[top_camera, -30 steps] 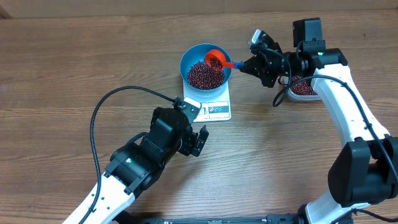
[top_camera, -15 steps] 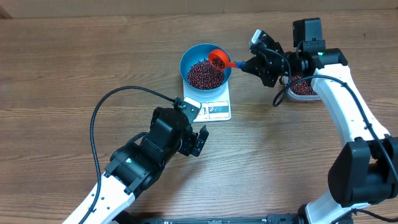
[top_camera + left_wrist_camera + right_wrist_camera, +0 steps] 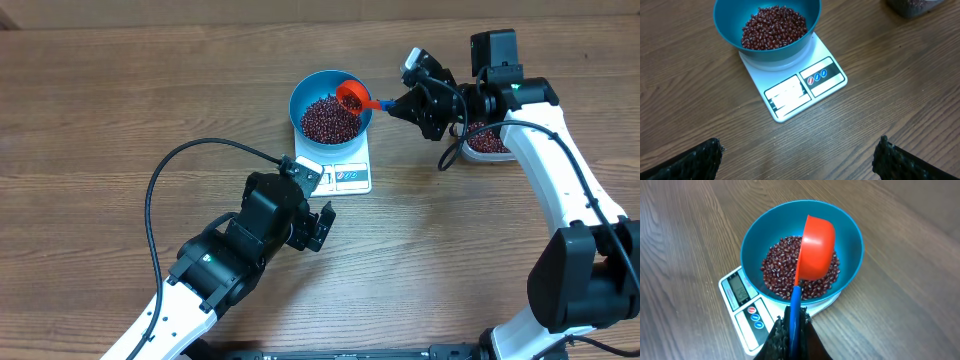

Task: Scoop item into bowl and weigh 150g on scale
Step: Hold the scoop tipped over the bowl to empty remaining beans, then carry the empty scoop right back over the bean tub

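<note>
1. My right end effector (image 3: 792,330) is clamped shut on the blue handle of the orange scoop (image 3: 816,247). Its cup, just ahead of my fingertips, hangs tipped on its side.
2. Below the cup sits the bowl (image 3: 852,240) with the item (image 3: 777,267) heaped inside, both resting on the scale (image 3: 737,310).
3. I judge this to be the pouring step. The display is unreadable, so next I should check it without touching the bowl.
4. Farther off, my left end effector (image 3: 314,228) gapes wide and holds nothing.
</note>
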